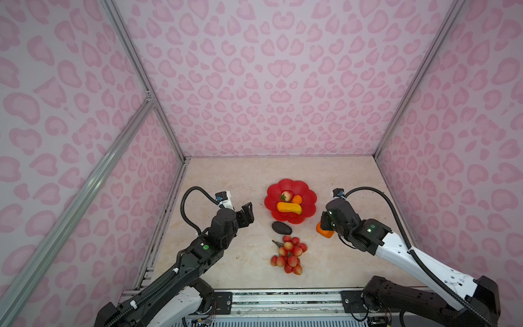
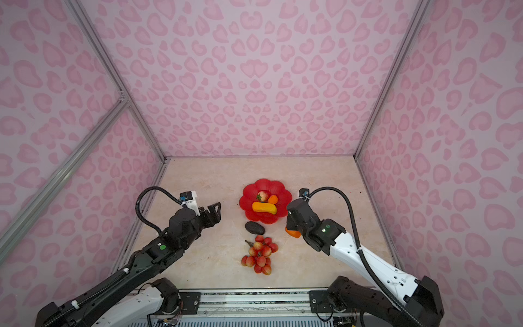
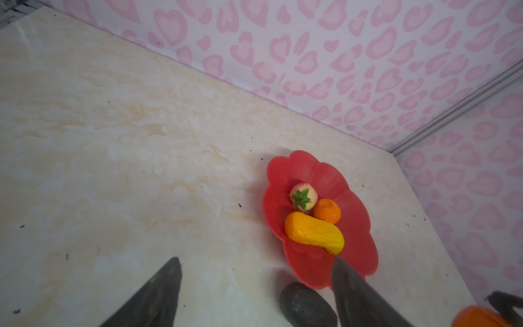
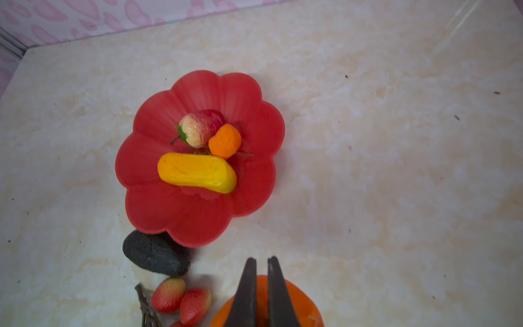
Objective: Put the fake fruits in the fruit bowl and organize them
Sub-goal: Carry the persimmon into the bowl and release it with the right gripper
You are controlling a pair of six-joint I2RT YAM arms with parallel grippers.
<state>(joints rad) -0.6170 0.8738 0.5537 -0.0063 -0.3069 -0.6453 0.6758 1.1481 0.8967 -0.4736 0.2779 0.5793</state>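
1. Just past the mounting rail [image 1: 283, 295], the bunch of red berries [image 1: 288, 254] lies nearest of the fruits, on the near middle of the table [image 1: 226, 184]. The dark oval [image 1: 281, 228] sits just beyond it, right up against the near rim of the fruit bowl [image 1: 291, 184].
2. That bowl, mid-table, holds the strawberry [image 1: 286, 196], the small orange [image 1: 297, 199] and the yellow-orange elongated fruit [image 1: 289, 208], huddled together at its centre.
3. Near-right of the bowl, the larger orange [image 1: 325, 233] hangs in the air from the right gripper [image 4: 261, 262]. Its jaws are pinched almost together over the top, too narrow to span the orange. Still, they hold it.
4. Left of the bowl, the left gripper [image 3: 256, 260] hangs wide open and empty.
5. I judge the larger orange to be the step in hand, with three fruits in and three out. Next comes the carry over to the bowl. If it slips, the jaws should reopen and straddle the orange.
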